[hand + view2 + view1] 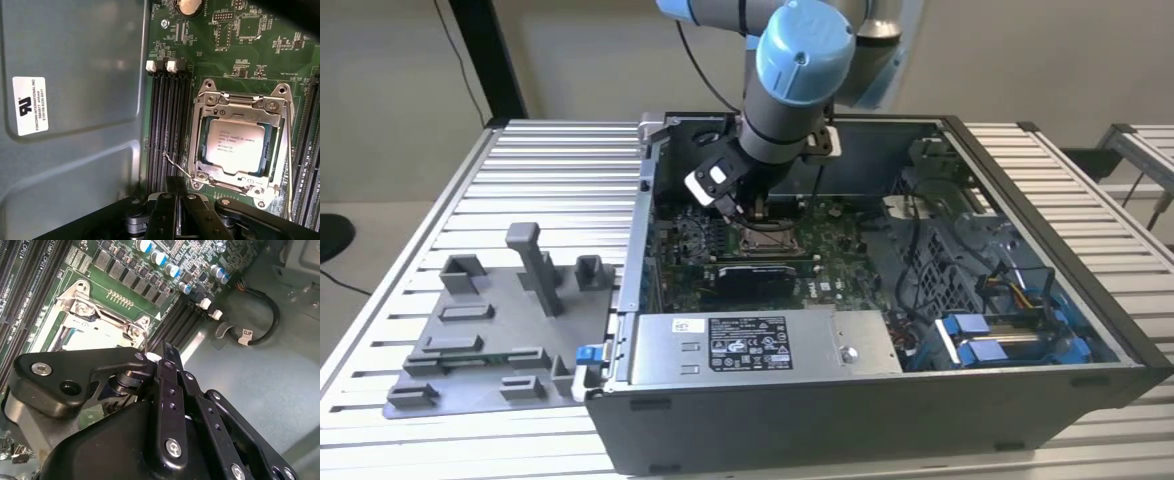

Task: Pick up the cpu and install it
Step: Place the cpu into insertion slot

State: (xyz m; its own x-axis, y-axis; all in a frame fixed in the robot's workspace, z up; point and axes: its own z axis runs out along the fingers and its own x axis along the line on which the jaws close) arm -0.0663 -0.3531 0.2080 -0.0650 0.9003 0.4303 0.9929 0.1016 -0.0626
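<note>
The gripper [176,186] hangs inside the computer case [881,400], a little above the middle of the frame in the exterior view. Its fingers seem pressed together and hold nothing. Just beside the tip lies the thin lever wire [175,164] of the socket frame [200,130]. I cannot tell if they touch.

The cpu [235,147] is not in the claw. It sits in the socket on the motherboard [240,45], with the metal frame lying around its edges.

I judge the step in hand to be the securing of the chip. To do it well, the tip should press only on the wire, never on the silver top. It should go slowly and stay off the memory slots [167,130] next to the socket.

The cpu lies flat, with its metal top upward to the camera. It is nearly square, so it hardly has a long axis. One pair of its edges runs parallel to the memory slots.
</note>
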